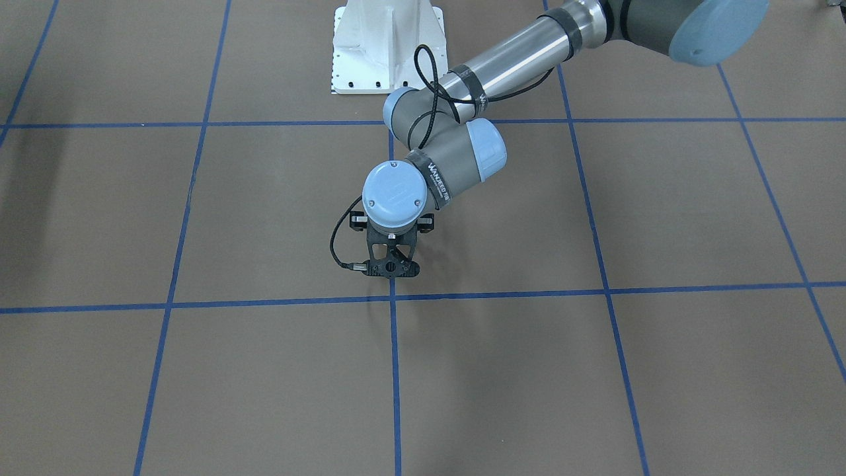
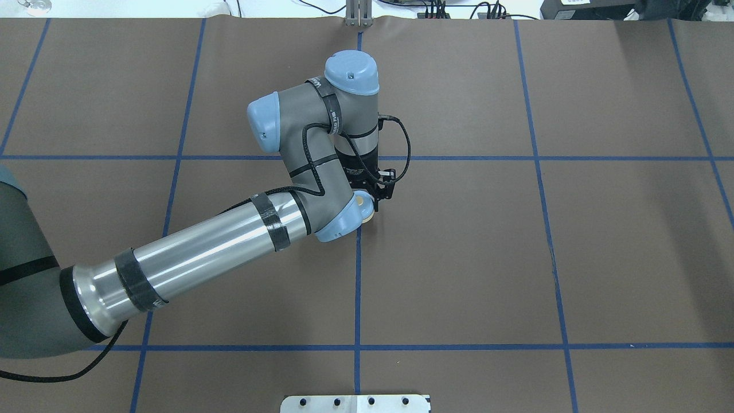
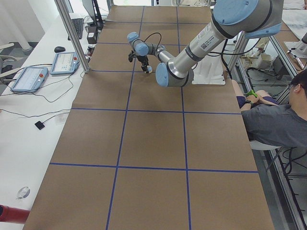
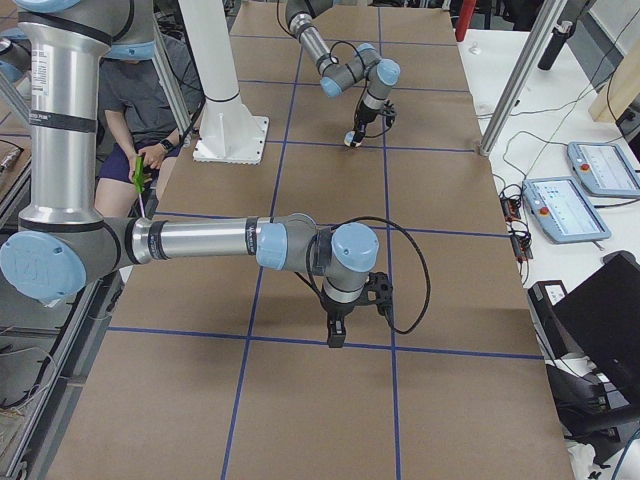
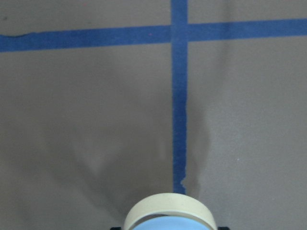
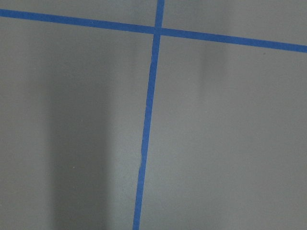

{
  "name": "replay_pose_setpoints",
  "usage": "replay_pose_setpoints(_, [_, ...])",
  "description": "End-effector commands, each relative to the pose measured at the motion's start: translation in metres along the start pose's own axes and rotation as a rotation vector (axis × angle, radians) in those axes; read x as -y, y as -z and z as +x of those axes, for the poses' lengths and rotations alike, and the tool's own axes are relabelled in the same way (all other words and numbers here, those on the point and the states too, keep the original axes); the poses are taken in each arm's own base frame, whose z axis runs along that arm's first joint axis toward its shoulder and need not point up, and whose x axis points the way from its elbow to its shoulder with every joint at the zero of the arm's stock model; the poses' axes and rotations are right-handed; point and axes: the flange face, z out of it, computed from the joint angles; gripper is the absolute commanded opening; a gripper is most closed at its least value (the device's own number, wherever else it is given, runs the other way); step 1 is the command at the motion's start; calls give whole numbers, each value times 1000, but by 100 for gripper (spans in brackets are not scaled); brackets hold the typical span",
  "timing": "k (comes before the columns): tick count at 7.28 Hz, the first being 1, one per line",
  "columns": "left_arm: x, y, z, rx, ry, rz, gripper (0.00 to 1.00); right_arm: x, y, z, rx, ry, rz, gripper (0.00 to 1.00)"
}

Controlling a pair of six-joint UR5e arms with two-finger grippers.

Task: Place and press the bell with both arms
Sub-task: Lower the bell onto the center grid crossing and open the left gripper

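**Table stock: one bell, two arms, two pincers**

Bell (image 5: 168, 205), count 1. Light-blue dome with a cream rim. It is clamped in the left pincer (image 2: 373, 198), with a finger on either side and the cream rim jutting past the fingertips. Whether it touches the table cover (image 2: 573, 258) cannot be told.

Arms, count 2. The left arm (image 2: 218, 246) reaches out over the middle of the table with its wrist bent downward. The right arm (image 4: 200, 242) stretches over the table's right end.

Pincers, count 2. The left one grips the bell, as entered above. The right pincer (image 4: 337, 335) points straight down high above the cover, well apart from the left pincer. Its jaws stand apart.

Holders, count 1. The left pincer is the only one; its content is the bell.

Tape lines (image 1: 396, 370). These form a blue grid. One line runs straight out from under the bell, and a crossing lies just ahead of the left pincer, on the side away from the robot.

Pedestal (image 1: 386, 46), count 1. White, well behind the left pincer, at the robot's edge of the table.

Room. Brown cover spreads on every side of the left pincer, and the table's far edge lies well ahead of it.
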Motion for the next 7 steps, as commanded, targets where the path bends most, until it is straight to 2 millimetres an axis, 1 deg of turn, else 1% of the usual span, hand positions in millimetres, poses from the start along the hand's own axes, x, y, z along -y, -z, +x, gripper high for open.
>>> replay_pose_setpoints(1, [-3,-10,7,23,-14,31,39,1,1,-1,0,2,2,100])
replay_pose_setpoints(3, [-2,-13,7,26,-22,46,56,1,1,-1,0,2,2,100])
replay_pose_setpoints(4, [-2,-13,7,26,-22,46,70,1,1,-1,-1,3,3,100])
replay_pose_setpoints(5, [-2,-13,7,27,-25,47,92,2,2,-1,-1,4,4,100])
replay_pose_setpoints(6, [-4,-9,10,21,-34,51,99,3,3,-2,-1,5,6,100])
replay_pose_setpoints(7, [-6,0,13,12,-40,60,100,3,3,-2,-1,6,7,100])
